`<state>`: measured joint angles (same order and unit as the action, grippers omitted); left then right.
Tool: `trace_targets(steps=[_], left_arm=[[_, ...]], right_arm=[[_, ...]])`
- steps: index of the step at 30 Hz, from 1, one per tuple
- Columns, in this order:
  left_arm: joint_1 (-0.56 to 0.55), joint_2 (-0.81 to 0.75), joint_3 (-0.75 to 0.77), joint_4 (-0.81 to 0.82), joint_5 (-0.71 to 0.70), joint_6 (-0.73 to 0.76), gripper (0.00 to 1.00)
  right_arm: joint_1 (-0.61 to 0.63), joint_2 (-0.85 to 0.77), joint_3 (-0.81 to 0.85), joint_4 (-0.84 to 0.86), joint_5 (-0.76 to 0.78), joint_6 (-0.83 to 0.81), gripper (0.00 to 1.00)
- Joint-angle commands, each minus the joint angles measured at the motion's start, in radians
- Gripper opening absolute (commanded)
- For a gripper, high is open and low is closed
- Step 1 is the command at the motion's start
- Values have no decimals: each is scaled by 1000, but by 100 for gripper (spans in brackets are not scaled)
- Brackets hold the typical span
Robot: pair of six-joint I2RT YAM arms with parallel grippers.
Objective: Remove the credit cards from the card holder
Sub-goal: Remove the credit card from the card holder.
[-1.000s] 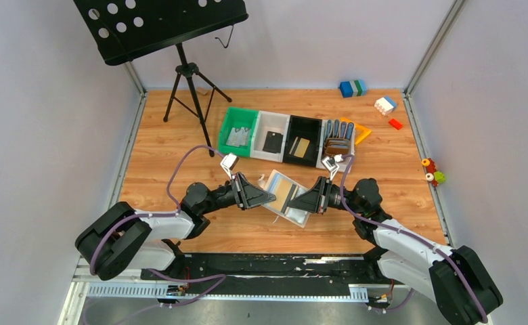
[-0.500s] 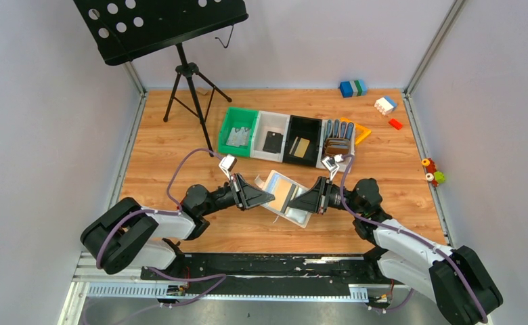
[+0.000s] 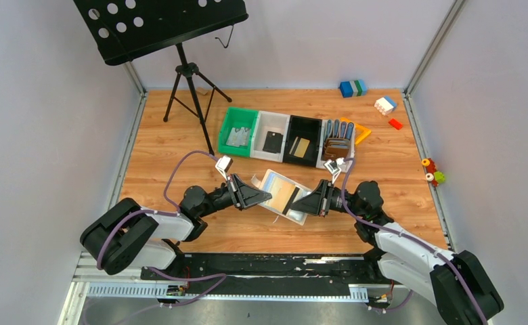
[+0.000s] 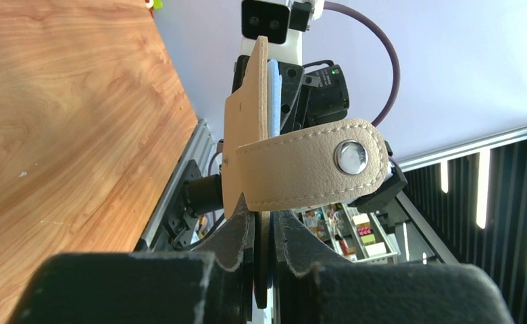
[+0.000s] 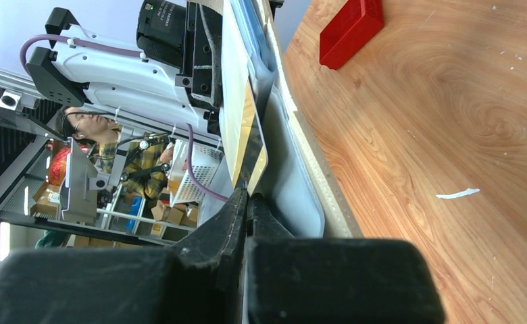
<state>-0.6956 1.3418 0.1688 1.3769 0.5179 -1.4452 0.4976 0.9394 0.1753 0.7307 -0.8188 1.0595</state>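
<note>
Card holder (image 4: pixel 294 172) between tools, left tool (image 3: pixel 267 197) pinching its tab edge, right tool (image 3: pixel 296 202) pinching its gold-tan credit card (image 3: pixel 281 191).

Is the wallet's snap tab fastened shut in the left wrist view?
No: the tab sticks out free from the wallet, its snap bare.

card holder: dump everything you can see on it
Card holder: pale beige bifold, leather-like with stitching, pale blue inside. It is held open, face-up, lying diagonally over the table. The closing tab with its metal snap is unfastened. A gold-tan card shows inside. The left gripper pinches one edge, the right gripper the card inside.
</note>
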Motion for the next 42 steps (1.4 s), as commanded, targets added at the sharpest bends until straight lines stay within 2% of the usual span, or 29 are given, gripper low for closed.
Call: trace_targets(steps=[1, 4, 5, 8, 9, 18, 22, 25, 27, 28, 29, 32, 36, 40, 42], left_arm=[[4, -24, 17, 131, -9, -17, 0], [4, -16, 19, 122, -2, -16, 0], [4, -11, 22, 126, 4, -20, 0], [4, 4, 26, 165, 13, -41, 0], [4, 6, 29, 168, 18, -44, 0], [2, 2, 28, 152, 22, -44, 0], [1, 6, 29, 124, 21, -29, 0], [1, 2, 30, 83, 20, -9, 0], [1, -2, 29, 60, 14, 3, 0], [2, -4, 29, 51, 11, 8, 0], [2, -6, 26, 45, 9, 11, 0], [12, -16, 9, 35, -13, 11, 0], [66, -54, -18, -57, -19, 40, 0], [97, -149, -22, -329, -47, 168, 0], [99, -222, -2, -545, -89, 249, 0]], right_arm=[[-14, -25, -9, -59, 3, -46, 0], [-25, -36, -6, -76, 3, -47, 0], [-25, -35, -4, -78, 4, -48, 3], [-25, -21, -1, -40, 2, -26, 30], [-25, -14, -2, -7, 3, -16, 33], [-26, 77, 1, 241, -20, 108, 39], [-24, 84, 21, 240, -23, 113, 36], [-24, 84, 38, 218, -26, 110, 23], [-24, 86, 48, 193, -26, 105, 18], [-24, 86, 50, 186, -27, 102, 12], [-24, 87, 52, 177, -26, 99, 3], [-33, 87, 50, 133, -28, 80, 0], [-118, 74, 63, -58, -58, -8, 0], [-204, 70, 178, -374, -86, -185, 0], [-229, 88, 277, -570, -59, -308, 0]])
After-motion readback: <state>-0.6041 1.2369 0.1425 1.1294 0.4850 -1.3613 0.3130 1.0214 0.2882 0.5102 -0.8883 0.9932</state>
